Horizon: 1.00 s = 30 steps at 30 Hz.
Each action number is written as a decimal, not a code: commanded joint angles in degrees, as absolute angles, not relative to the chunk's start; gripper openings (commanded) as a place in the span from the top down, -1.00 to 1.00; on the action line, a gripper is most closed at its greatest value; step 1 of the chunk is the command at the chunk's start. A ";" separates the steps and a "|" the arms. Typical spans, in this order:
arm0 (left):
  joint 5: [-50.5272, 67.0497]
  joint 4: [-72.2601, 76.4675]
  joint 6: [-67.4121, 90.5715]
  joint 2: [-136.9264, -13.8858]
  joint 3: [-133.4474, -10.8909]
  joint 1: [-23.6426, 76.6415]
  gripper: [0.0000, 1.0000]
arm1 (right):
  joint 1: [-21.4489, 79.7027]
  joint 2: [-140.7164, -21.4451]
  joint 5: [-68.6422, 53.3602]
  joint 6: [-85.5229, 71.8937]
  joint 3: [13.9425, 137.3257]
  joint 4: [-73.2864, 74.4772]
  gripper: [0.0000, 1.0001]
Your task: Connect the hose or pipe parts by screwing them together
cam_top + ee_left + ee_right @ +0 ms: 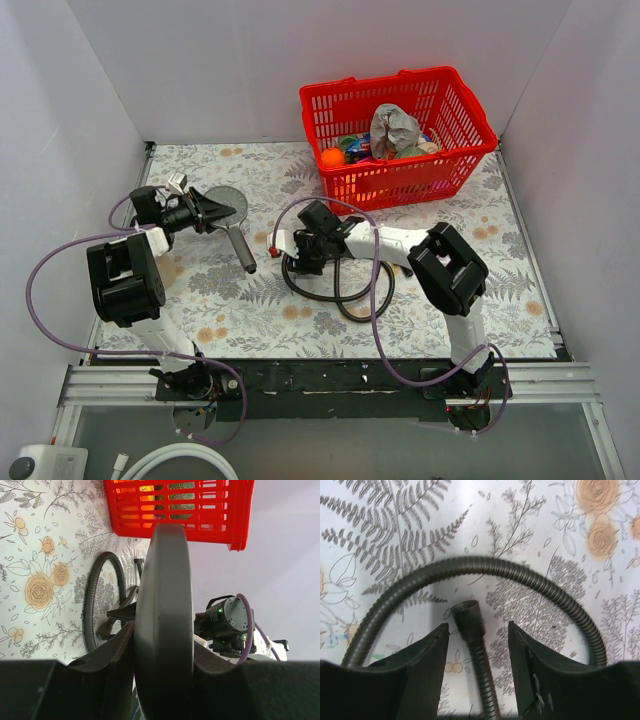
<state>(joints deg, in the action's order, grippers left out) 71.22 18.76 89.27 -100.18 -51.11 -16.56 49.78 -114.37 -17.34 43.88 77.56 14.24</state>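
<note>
Your left arm reaches forward along the left side of the table (pixel 250 325), wrist turned so the left gripper (pixel 205 213) points right. Its fingers are clamped tight on the disc rim of the shower head (pixel 230 203), and the left wrist view shows that disc edge-on between them. The handle (pixel 243 248) slopes back toward you and to the right; you cannot tell whether its tip touches the table

Your right arm folds leftward across mid-table, with the right gripper (pixel 298 245) tipped down over the hose (pixel 350 312). Its jaws stand apart and hold nothing

A red basket (pixel 425 172) of odds and ends sits at the far right, close behind the right gripper. Purple cables (pixel 375 300) trail from each arm, and the right arm's cable crosses over the hose loop

The hose lies coiled on the table under and just right of the right gripper. In the right wrist view its end fitting (pixel 467 614) sits between the two fingers, touching neither, with the loop curving round beyond. The handle tip is near that gripper, just to its left, but apart from the hose
</note>
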 commanded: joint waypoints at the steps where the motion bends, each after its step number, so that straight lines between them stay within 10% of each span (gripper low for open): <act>1: 73.48 17.41 87.72 -96.42 -53.09 -17.75 1.00 | 49.75 -116.45 -19.77 44.65 81.30 11.52 -0.11; 13: 73.92 13.19 84.64 -95.45 -53.26 -18.19 1.00 | 49.66 -117.24 -17.93 43.51 80.33 13.62 0.21; 23: 70.49 9.32 80.07 -92.82 -52.39 -18.11 1.00 | 49.66 -116.73 -15.91 37.12 85.32 17.57 0.97; 30: 64.35 16.24 83.75 -90.18 -49.84 -13.63 1.00 | 54.21 -100.92 -22.33 15.69 76.95 9.86 0.97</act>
<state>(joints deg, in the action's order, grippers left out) 67.33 10.33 81.30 -95.18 -51.00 -16.40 50.02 -114.15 -19.05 30.33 83.53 16.47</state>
